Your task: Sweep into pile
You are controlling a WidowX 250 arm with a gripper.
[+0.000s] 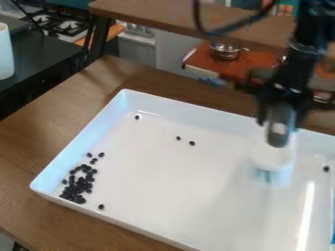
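The black gripper (278,117) hangs over the right part of the white tray (170,181), shut on the grey handle of a white brush (273,156). The brush points down, its pale bluish bristle end low over the tray floor; whether it touches is unclear. A dense pile of small black pieces (80,185) lies in the tray's left corner. Two pieces (192,143) lie near the upper middle, one piece (137,117) by the far left corner, one piece (101,207) near the front wall and another piece (326,168) at the right.
The tray's raised walls surround the pieces on a brown wooden table (39,132). Behind stand a wooden shelf (170,17) and an orange surface with a metal pot (226,51). A white cylinder (5,51) stands on a dark counter at the left edge.
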